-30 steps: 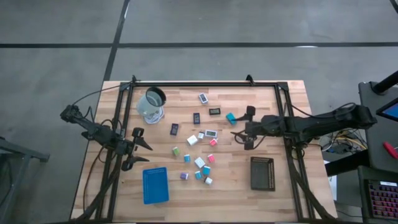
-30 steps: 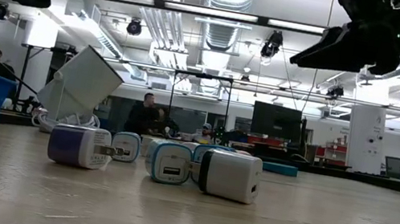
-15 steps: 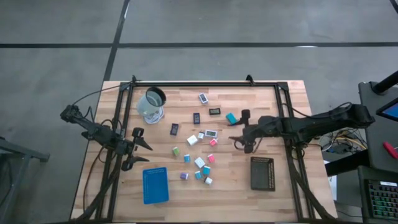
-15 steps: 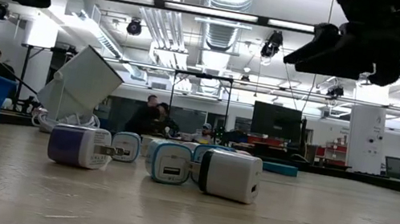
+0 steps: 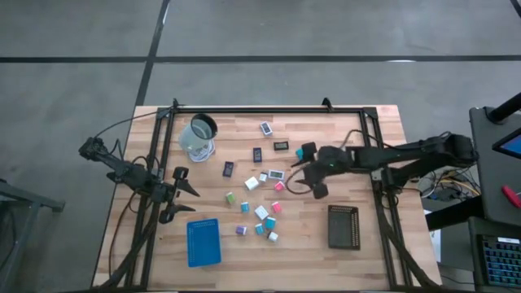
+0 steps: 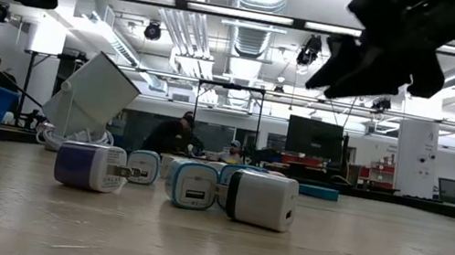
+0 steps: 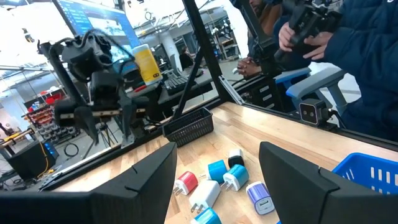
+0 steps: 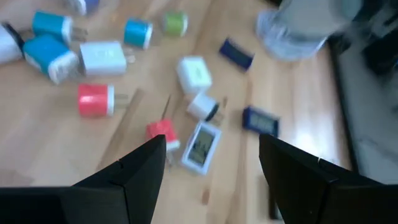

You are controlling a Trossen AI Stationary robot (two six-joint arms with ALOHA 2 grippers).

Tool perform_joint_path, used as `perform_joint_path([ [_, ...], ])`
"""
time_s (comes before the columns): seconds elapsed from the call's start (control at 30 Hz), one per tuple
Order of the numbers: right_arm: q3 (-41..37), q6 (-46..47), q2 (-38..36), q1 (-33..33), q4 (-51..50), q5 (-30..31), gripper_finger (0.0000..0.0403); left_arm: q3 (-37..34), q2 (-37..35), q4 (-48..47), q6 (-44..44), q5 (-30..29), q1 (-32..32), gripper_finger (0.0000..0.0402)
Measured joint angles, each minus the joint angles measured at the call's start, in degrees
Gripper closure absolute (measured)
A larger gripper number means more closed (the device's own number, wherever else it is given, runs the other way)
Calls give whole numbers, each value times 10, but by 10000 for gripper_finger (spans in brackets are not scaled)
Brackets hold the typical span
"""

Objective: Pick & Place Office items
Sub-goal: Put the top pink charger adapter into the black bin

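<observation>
- Right gripper (image 5: 306, 172) hovering above the table with fingers spread, nothing pinched, near the small pink block (image 5: 279, 186) and flat white label-faced rectangle (image 5: 277, 174) at mid-table.
- Could well nudge either piece aside on descent: touching neighbours, little room between them.
- Might catch the teal block (image 5: 302, 154) just beside the wrist.
- Left gripper (image 5: 186, 195) waiting over the table's left edge beside the blue plastic tray (image 5: 203, 242), fingers spread, empty.
- Remaining blocks loosely scattered; easy to topple.

A bunch of small charger blocks (image 5: 261, 212), white, teal, pink, green and purple, lie scattered mid-table. A few flat dark labelled rectangles (image 5: 229, 168) lie loose just behind them.
</observation>
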Motion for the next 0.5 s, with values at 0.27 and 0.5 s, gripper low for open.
perform_joint_path([
  [0.27, 34, -64, 73, -33, 0, -122, 151, 0, 0, 0, 0, 0, 0, 168],
  [0.5, 51, -116, 119, -32, 10, -123, 151, 0, 0, 0, 0, 0, 0, 168],
])
